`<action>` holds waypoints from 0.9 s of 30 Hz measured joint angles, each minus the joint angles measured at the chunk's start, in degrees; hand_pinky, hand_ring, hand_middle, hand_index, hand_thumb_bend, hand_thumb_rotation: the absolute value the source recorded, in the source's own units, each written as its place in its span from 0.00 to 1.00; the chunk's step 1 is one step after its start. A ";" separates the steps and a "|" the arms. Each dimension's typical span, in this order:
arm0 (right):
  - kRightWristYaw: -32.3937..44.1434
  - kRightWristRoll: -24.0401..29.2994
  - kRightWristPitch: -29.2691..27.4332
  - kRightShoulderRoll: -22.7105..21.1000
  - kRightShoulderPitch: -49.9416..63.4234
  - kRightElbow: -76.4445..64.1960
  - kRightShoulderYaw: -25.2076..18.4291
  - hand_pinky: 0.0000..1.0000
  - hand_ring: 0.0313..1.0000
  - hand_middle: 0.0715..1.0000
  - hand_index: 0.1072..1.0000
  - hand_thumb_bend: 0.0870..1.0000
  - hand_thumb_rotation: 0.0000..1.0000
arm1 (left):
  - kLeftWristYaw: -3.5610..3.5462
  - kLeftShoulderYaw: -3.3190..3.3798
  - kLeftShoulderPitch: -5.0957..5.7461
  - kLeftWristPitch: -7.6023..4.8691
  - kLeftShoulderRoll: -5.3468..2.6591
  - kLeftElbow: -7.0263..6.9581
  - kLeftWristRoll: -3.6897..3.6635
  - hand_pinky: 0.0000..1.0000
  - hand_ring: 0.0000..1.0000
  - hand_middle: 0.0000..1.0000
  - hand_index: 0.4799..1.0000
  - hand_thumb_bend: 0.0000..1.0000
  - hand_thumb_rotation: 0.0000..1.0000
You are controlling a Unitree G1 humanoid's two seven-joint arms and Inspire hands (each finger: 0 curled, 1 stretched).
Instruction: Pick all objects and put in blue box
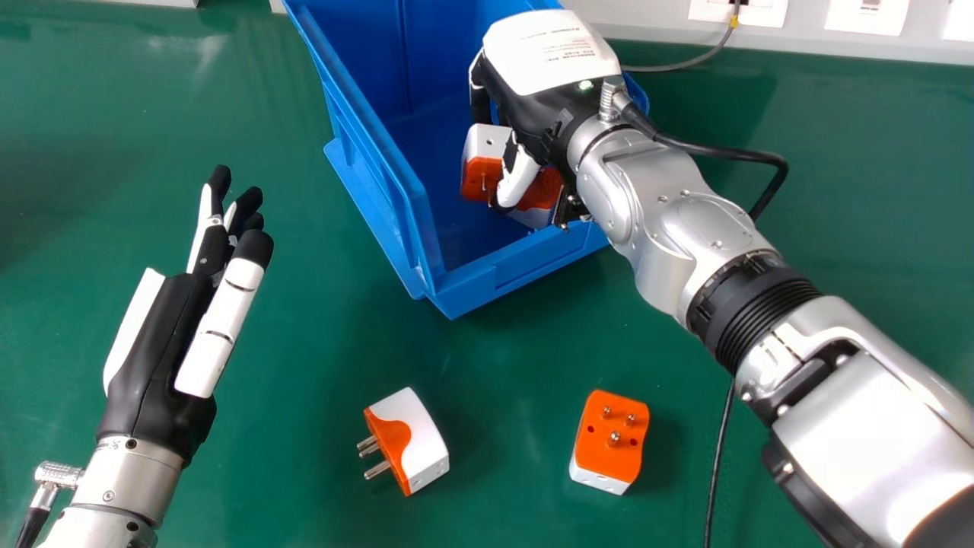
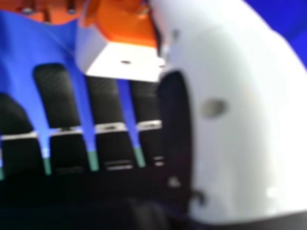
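Half inside the blue plastic box (image 1: 365,133), found the right hand (image 1: 548,99) at a hard orange-and-white adapter (image 2: 127,60); could not tell whether clenched on it or released. Spotted a pronged orange piece (image 2: 43,12) just beside that adapter. Saw the left hand (image 1: 163,350) open over the glossy green desk (image 1: 304,426), fingers straight. Noticed a boxy adapter (image 1: 426,441) lying prongs sideways, a smooth-sided adapter (image 1: 609,457) prongs up, bare surface between them and before the box's raised rim.
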 measured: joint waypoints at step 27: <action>3.59 1.52 3.05 -3.31 1.73 -8.90 2.77 0.93 0.96 0.97 0.97 0.81 0.47 | 0.58 -0.28 -0.41 0.94 -0.02 -0.36 0.01 1.00 1.00 1.00 1.00 0.56 0.92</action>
